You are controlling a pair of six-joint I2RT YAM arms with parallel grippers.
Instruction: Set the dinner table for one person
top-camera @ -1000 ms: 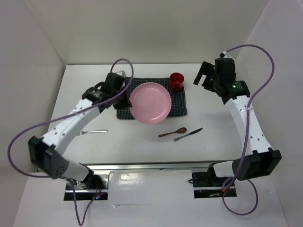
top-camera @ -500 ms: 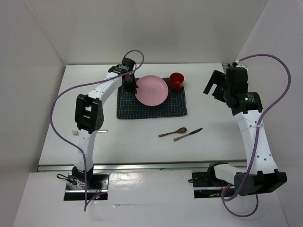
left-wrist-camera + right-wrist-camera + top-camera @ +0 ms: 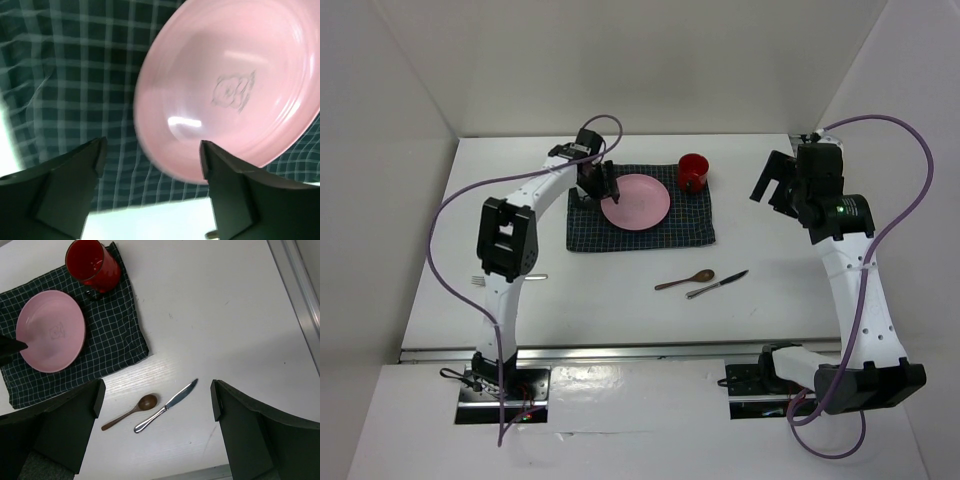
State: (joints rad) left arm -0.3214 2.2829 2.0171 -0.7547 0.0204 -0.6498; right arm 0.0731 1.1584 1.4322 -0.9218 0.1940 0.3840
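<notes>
Hovering left fingers [image 3: 65, 180] wide over plate [image 3: 235, 85] | right fingers [image 3: 60, 425] wide | right wrist adds spoon [image 3: 132, 410], knife [image 3: 170, 402]

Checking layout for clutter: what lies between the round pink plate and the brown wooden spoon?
Only dark checked cloth placemat, then bare matte-white tabletop, between round pink plate and brown wooden spoon; clearest in the right wrist view.

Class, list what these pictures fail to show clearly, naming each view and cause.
- Fork: top view, middle hidden behind the left arm.
- Pink plate: left wrist view, near rim blurred, right side cut off by the frame.
- Plate again: right wrist view, left rim covered by the left fingers.
</notes>
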